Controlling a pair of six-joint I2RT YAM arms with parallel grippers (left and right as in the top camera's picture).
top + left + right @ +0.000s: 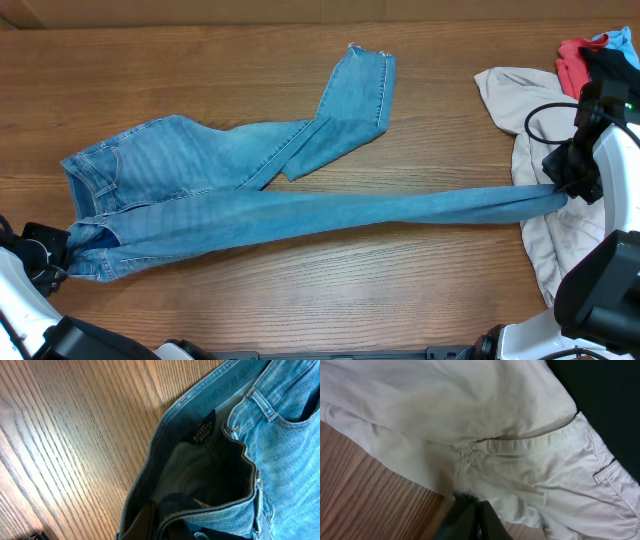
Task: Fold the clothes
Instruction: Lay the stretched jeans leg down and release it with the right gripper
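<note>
With the far edge of the table taken as twelve o'clock, the jeans are partly lifted across the middle, waist at nine o'clock. One leg is stretched taut and nearly straight toward three o'clock. That line is the long axis, and a set of fingers sits at each end of it.

The left fingers are clenched on a corner of the waistband at about eight o'clock. The left wrist view shows denim bunched between them. The right fingers are at three o'clock, clamped on the hem of the stretched leg. In the right wrist view only a dark frayed tuft shows at their tips, above a beige garment that the hem end overlaps.

The other leg is bent. It leaves the seat toward two o'clock, doubles over itself, and ends with its hem at one o'clock, well apart from both arms and on the twelve o'clock side of the taut leg.

The fold probably depends on that gap, because the legs are not yet stacked. The right arm is nearer the stray hem. From the right fingers the waist lies straight toward nine o'clock, so a hem-to-waist fold would run along that axis.
</note>
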